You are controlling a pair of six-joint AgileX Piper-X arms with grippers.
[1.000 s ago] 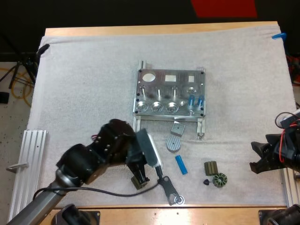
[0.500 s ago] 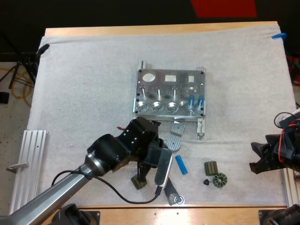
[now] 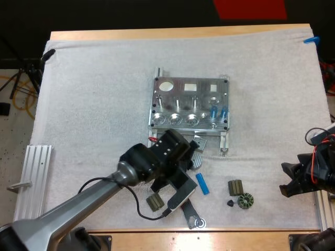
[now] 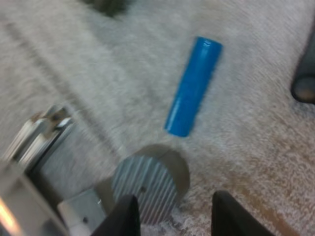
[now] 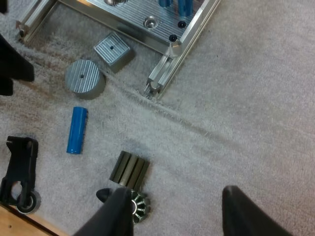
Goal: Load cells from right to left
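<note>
My left hand hangs low over the white mat, just in front of the metal fixture. Its two black fingers stand well apart and grip nothing, with only the mat and the edge of a round ribbed metal disc between them. Just beyond the fingertips the loose blue cell lies flat on its side on the mat, near the disc but apart from it and clear of both fingers. In the high view it lies between the left arm and a dark olive ribbed block. A small square metal block sits between the disc and the fixture's front edge. Two upright blue cells stand side by side at the right end of the fixture's front row, and the three round pockets to their left show bare metal. My right hand is at the mat's right edge, well apart from the parts, its fingers spread wide on nothing. A toothed ring part and a small black cone lie just beside the olive block. A black bracket lies at the mat's near edge, a small olive cylinder sits by the left arm, and an aluminium rail rests along the mat's left edge.
</note>
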